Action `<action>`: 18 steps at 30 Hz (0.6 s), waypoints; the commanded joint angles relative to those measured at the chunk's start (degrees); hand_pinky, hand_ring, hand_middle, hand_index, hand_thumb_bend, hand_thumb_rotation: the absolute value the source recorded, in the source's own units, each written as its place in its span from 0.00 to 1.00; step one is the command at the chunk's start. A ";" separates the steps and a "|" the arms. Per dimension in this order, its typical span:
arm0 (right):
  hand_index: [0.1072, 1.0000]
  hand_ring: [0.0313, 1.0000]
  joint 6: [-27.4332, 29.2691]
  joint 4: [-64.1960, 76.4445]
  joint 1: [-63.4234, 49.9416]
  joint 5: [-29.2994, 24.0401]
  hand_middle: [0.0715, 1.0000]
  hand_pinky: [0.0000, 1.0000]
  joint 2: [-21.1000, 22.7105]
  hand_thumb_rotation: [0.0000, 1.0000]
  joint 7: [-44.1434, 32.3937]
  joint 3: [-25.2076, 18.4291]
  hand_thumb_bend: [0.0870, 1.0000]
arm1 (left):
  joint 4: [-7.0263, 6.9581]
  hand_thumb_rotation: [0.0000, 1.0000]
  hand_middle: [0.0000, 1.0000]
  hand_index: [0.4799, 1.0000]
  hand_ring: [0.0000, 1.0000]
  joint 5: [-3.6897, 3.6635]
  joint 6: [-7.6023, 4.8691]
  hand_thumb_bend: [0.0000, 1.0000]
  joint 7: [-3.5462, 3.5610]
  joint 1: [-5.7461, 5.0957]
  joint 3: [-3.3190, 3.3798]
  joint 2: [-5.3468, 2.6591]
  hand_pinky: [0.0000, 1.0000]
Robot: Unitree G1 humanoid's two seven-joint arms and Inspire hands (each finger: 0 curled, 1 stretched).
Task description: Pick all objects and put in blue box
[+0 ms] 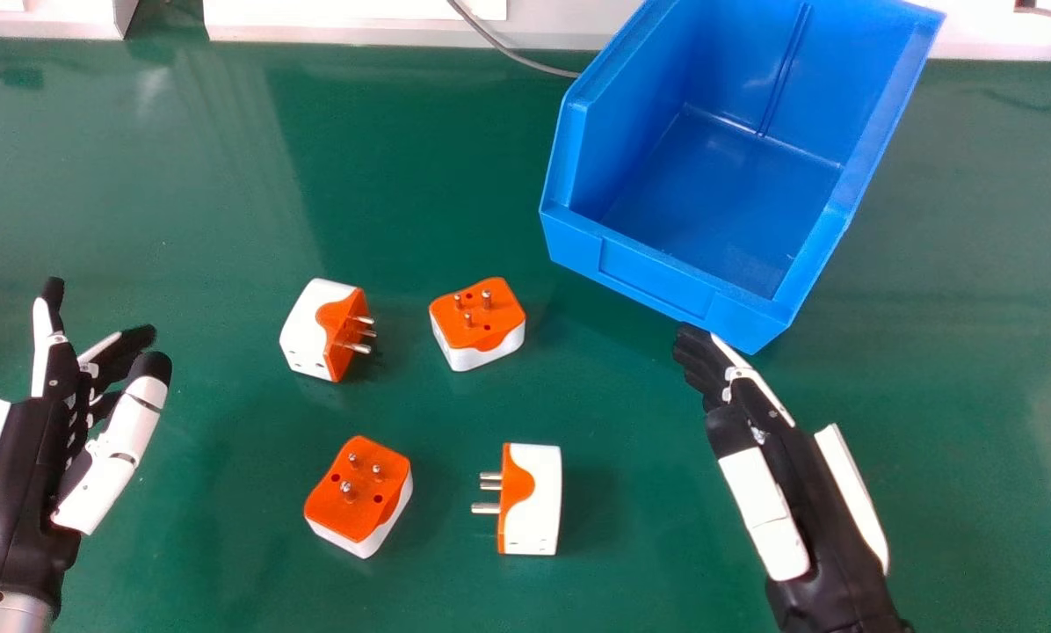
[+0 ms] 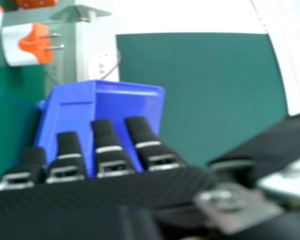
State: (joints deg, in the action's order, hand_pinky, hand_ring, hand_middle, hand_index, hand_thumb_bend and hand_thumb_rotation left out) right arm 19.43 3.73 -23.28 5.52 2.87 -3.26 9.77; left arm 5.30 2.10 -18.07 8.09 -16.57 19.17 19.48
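Several orange and white plug adapters lie on the green table: one [image 1: 328,331] with pins pointing right, one [image 1: 478,323] pins up, one [image 1: 358,494] pins up nearer the front, and one [image 1: 531,499] with pins pointing left. The blue box [image 1: 657,272] stands beyond them on the right, its inside bare. My left hand [image 1: 60,413] is open at the left side, apart from the adapters. My right hand [image 1: 758,440] is open, its fingertips close to the box's near corner. In the right hand view, my right hand [image 2: 107,150] shows with the blue box [image 2: 72,107] and an adapter [image 2: 27,45] beyond its fingers.
A grey cable [image 1: 508,51] runs along the far edge to behind the box. Pale metal framing [image 1: 332,31] borders the green table [image 1: 183,220] at the back.
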 commanded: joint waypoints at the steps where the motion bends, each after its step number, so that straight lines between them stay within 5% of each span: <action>1: 0.87 0.92 0.80 0.89 0.06 0.28 0.89 0.94 0.33 1.00 -0.02 -0.13 0.63 | -1.42 0.77 0.99 0.98 0.99 -0.23 -0.30 0.49 1.37 -0.57 -0.21 1.94 0.99; 3: 0.87 0.92 0.69 0.95 0.16 0.30 0.89 0.93 0.38 1.00 0.05 -0.16 0.64 | -0.56 0.78 1.00 0.99 1.00 -0.40 -1.26 0.53 2.53 -0.27 -0.40 2.67 1.00; 6: 0.87 0.92 0.33 1.13 0.26 0.58 0.89 0.94 0.50 1.00 0.24 -0.21 0.64 | 0.25 0.75 1.00 1.00 1.00 -0.34 -2.08 0.57 3.38 0.20 -0.64 3.40 1.00; 18: 0.90 0.93 1.08 1.04 1.48 2.51 0.92 0.92 3.39 1.00 -1.33 -0.06 0.60 | 0.48 0.74 1.00 1.00 1.00 0.05 -2.41 0.56 2.96 0.93 -0.91 3.28 1.00</action>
State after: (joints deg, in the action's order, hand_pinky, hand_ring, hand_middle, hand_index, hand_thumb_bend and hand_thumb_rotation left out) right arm 19.19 3.73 -22.84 6.98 4.96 -4.19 9.75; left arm 6.39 2.15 -19.41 11.29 -15.75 18.32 22.05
